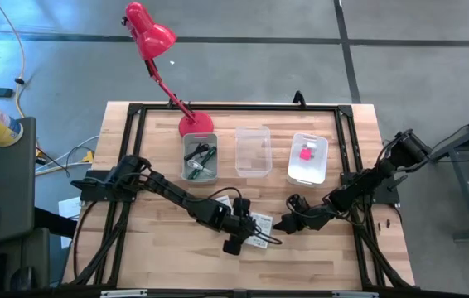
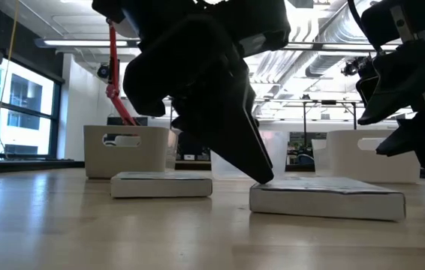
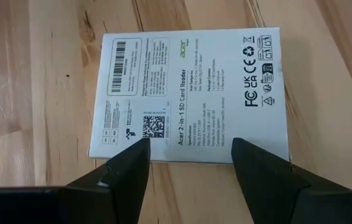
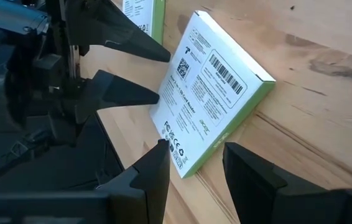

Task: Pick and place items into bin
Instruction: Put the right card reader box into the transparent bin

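A white printed card box lies flat on the wooden table, also seen in the low view as the box. My left gripper is open and points down over the box's near edge, with its fingertips just above it. My right gripper is open and hovers off the table beside the box's corner, on its right. A second white box lies flat just beyond the first. The green pen and black cable lie in the left bin, and a pink cube lies in the right bin. My left gripper comes at the white box from above, slanting down, with one fingertip at the box's top edge. I cannot tell whether it touches the box. The box lies flat on the table.
Three bins stand in a row at the table's far side: left, a clear middle bin and right. The red desk lamp stands behind the left bin. A black frame rail runs along the table edges.
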You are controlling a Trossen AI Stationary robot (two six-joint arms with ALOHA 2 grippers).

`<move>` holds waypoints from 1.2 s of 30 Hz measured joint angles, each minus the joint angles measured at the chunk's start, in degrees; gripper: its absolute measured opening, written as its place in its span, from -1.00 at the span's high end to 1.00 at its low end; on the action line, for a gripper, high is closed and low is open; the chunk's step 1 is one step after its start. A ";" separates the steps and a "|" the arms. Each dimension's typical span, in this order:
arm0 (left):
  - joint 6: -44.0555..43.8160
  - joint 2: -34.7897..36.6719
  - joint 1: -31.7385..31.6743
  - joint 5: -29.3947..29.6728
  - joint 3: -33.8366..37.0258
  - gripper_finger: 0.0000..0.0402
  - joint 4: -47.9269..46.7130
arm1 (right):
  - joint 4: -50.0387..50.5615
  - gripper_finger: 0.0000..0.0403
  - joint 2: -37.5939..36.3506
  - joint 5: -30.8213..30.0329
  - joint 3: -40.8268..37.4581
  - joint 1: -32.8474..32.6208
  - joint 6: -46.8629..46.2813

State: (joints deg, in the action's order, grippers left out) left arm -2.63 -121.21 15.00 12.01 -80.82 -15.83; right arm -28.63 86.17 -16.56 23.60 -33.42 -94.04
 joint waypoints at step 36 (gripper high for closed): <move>5.60 0.98 0.00 -0.62 -0.22 -0.08 -1.50 | -0.57 0.31 0.00 -0.46 0.01 0.01 0.57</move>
State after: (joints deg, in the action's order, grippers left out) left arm 2.97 -120.23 15.00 11.40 -81.04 -17.33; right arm -29.20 86.17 -17.02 23.62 -33.41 -93.47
